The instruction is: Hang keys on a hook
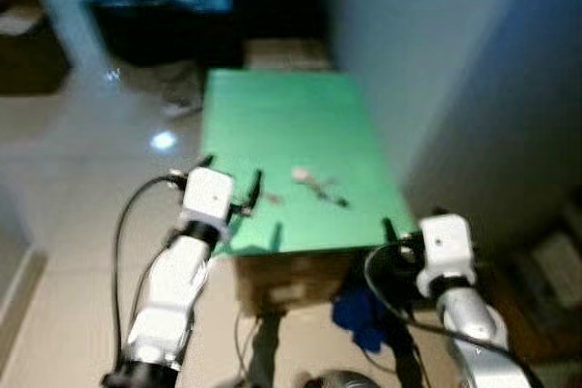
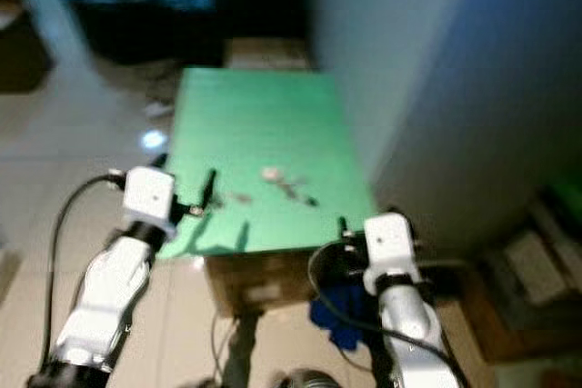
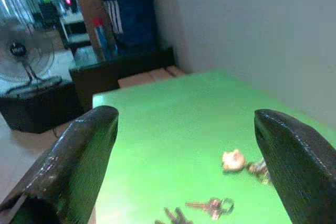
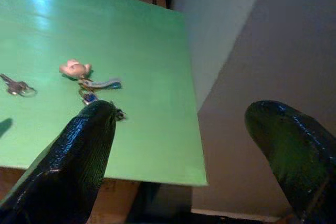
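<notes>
Keys (image 4: 89, 85) lie on the green tabletop (image 1: 273, 124), a bunch with a small pale charm, toward its near half. Two more small key sets rest just beside them, apart. My left hand (image 1: 232, 190) hangs over the tabletop's near left corner, fingers (image 3: 79, 161) spread wide and holding nothing. My right hand (image 4: 184, 156) sits off the near right edge beside the grey wall (image 1: 455, 70), fingers also wide.

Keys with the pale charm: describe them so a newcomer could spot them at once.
Find the green tabletop beside the grey wall. Near its front edge lie three sets of keys. The wanted bunch is the one nearest the wall, trailing from a pale pinkish charm; the smaller plain pair on a ring has no charm.
</notes>
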You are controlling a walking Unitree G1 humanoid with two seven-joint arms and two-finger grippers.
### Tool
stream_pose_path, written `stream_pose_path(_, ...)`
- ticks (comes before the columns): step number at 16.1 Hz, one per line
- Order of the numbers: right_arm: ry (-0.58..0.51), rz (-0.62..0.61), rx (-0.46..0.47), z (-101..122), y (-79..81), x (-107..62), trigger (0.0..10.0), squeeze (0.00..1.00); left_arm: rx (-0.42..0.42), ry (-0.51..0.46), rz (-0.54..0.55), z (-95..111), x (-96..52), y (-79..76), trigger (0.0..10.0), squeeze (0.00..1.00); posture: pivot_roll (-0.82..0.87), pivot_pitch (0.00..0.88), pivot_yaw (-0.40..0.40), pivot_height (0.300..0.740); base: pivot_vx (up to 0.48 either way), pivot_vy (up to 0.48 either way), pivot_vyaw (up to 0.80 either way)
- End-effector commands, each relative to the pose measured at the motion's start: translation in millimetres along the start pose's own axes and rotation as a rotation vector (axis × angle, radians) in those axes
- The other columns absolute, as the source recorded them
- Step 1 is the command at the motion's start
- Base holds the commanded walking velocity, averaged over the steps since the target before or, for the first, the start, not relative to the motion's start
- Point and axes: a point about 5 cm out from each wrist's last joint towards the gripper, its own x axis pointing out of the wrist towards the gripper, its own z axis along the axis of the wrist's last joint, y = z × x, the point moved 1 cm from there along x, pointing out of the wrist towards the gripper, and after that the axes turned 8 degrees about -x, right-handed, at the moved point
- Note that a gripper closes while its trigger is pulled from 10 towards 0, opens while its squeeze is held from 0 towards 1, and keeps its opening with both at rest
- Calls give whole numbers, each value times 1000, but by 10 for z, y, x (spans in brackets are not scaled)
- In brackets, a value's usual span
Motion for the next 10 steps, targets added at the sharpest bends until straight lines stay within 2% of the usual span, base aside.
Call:
stream_pose_path(1, -14, 21, 11, 62, 6, 35, 10000, 0, -24, -17, 14, 20, 1, 0, 10000, 0, -151, 69, 8, 740, 0, 0, 0)
stream_pose_path(3, -39, 58, -15, 113, 44, 34, 10000, 0, -32, -14, 14, 1, -10, 0, 10000, 0, -157, 68, 13, 740, 133, 0, 0)
stream_pose_path(4, -39, 68, -19, 113, 55, 29, 10000, 0, -36, -14, 14, -6, -8, -4, 10000, 0, -159, 68, 16, 740, 289, 0, 538)
stream_pose_path(10, -47, 86, -42, 117, 68, 43, 10000, 0, -46, -11, 2, -16, 0, -37, 10000, 0, -159, 60, 24, 740, 308, 0, 800)
